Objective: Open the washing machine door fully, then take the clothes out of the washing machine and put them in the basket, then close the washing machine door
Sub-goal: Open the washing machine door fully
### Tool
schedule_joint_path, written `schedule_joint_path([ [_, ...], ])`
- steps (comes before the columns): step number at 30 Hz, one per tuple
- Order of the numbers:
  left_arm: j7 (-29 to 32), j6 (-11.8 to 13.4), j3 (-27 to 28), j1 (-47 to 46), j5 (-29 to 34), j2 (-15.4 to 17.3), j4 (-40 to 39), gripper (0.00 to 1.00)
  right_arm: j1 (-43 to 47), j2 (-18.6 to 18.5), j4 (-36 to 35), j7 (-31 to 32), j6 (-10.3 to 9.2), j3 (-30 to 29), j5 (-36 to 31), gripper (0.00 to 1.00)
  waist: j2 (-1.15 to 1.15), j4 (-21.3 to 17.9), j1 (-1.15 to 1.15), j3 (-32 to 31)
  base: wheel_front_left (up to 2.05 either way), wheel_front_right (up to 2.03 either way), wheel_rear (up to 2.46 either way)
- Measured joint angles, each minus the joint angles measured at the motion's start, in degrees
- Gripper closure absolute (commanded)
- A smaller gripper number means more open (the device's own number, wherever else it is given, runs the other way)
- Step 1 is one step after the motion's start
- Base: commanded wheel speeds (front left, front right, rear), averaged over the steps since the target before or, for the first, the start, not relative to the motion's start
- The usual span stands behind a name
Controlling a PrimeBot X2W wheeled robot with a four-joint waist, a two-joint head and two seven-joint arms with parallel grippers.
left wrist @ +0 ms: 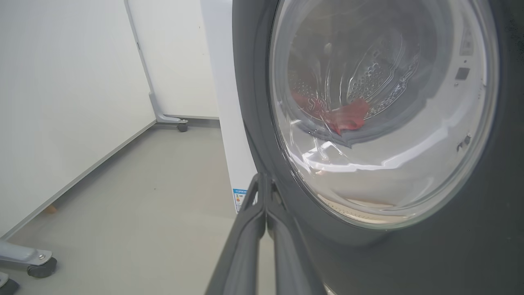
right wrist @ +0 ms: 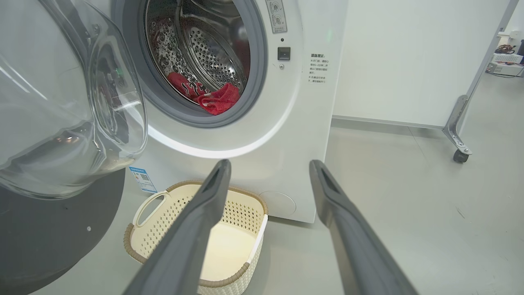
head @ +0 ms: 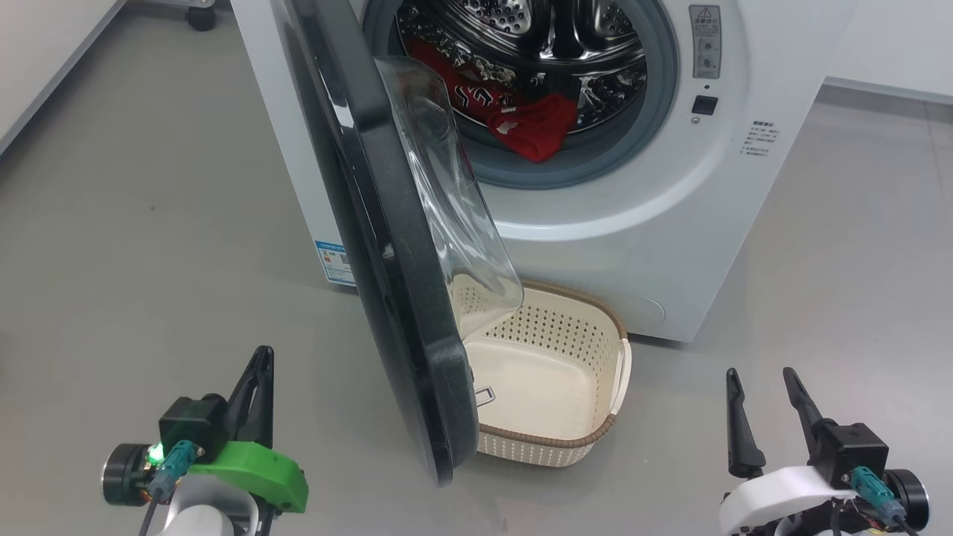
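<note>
The glossy black round door (head: 394, 298) is standing part-open, edge-on between the tools. The left tool (head: 260, 357) is sitting shut, empty, beside its outer face; the right tool (head: 759, 376), spread empty, is facing the red jersey (head: 532, 126) inside the white washer (head: 670, 223)

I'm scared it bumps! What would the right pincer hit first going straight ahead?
Probably the white front of the washing machine, below its opening and beyond the basket, though depth is unclear.

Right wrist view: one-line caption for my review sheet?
Open right gripper faces the washing machine: door open, red clothes inside, basket empty below.
</note>
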Motion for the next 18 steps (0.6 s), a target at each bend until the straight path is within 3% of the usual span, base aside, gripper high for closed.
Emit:
schedule_joint_path([
  [9, 0.0, 2.1, 2.5, -0.7, 0.7, 0.0, -5.3, 1.00, 0.0, 0.3, -0.2, 0.0, 0.00, -0.2, -0.6, 0.00, 0.00, 0.3, 0.00, 0.1, 0.00, 0.00, 0.00],
  [18, 0.0, 3.3, 3.2, -7.6, 2.3, 0.0, -20.2, 1.00, 0.9, 0.5, -0.2, 0.0, 0.00, -1.4, -0.9, 0.00, 0.00, 1.0, 0.00, -0.4, 0.00, 0.00, 0.00],
])
